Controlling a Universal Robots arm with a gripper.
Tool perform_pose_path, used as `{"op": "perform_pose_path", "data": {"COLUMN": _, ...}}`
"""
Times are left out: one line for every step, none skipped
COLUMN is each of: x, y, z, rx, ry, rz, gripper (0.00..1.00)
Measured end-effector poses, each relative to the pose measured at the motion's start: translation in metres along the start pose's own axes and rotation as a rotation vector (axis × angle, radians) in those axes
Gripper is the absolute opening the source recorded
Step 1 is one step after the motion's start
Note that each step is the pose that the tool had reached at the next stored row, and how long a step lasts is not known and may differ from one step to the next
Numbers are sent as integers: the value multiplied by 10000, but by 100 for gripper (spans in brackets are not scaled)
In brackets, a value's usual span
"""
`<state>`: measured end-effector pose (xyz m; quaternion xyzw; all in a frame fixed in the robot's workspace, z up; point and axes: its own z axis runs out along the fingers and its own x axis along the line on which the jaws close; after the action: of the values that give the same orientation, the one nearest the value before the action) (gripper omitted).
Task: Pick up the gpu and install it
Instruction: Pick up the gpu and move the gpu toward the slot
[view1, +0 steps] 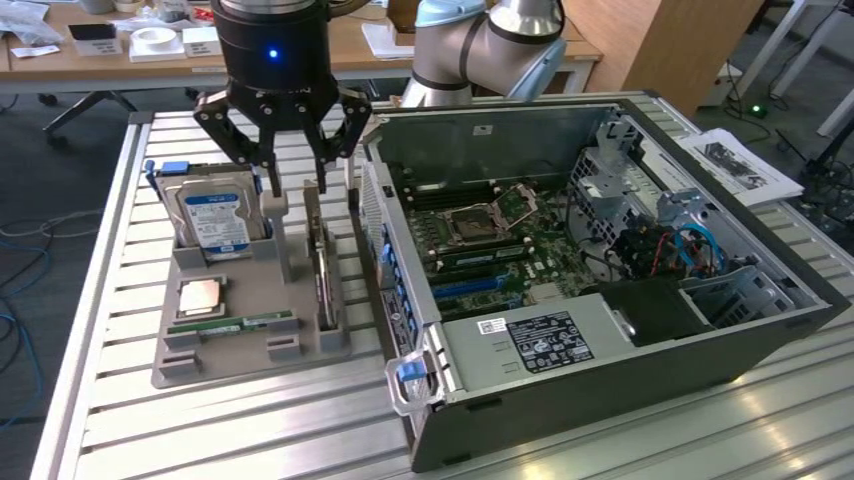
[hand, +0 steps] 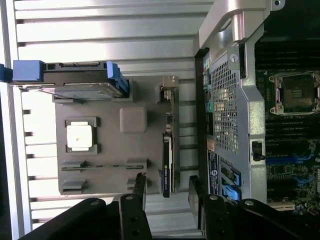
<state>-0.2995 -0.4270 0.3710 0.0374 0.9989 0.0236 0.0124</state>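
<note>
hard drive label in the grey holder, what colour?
Blue and white label on the silver hard drive; it shows best in the exterior view.

I see the thin dark rectangular expansion card with a silver metal end bracket (view1: 322, 262) (hand: 167, 155) standing upright on its long edge; it is seated in a slot of the grey plastic holder tray (view1: 200, 368) (hand: 110, 150); it runs along the tray's side nearest the open black computer case (view1: 601, 390) (hand: 235, 100), just beside it, outside; edge-on it looks very slim; it stands free, ungripped.
</note>
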Motion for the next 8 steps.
{"op": "perform_pose_path", "data": {"x": 0, "y": 0, "z": 2, "rx": 0, "ry": 0, "rz": 0, "gripper": 47}}
{"op": "perform_pose_path", "data": {"x": 0, "y": 0, "z": 4, "rx": 0, "ry": 0, "rz": 0, "gripper": 47}}
{"op": "perform_pose_path", "data": {"x": 0, "y": 0, "z": 6, "rx": 0, "ry": 0, "rz": 0, "gripper": 47}}
{"op": "perform_pose_path", "data": {"x": 0, "y": 0, "z": 8, "rx": 0, "ry": 0, "rz": 0, "gripper": 47}}
{"op": "perform_pose_path", "data": {"x": 0, "y": 0, "z": 10, "rx": 0, "ry": -1, "rz": 0, "gripper": 47}}
{"op": "perform_pose_path", "data": {"x": 0, "y": -1, "z": 12, "rx": 0, "ry": 0, "rz": 0, "gripper": 47}}
{"op": "perform_pose_path", "data": {"x": 0, "y": -1, "z": 14, "rx": -1, "ry": -1, "rz": 0, "gripper": 47}}
{"op": "perform_pose_path", "data": {"x": 0, "y": -1, "z": 16, "rx": -1, "ry": -1, "rz": 0, "gripper": 47}}
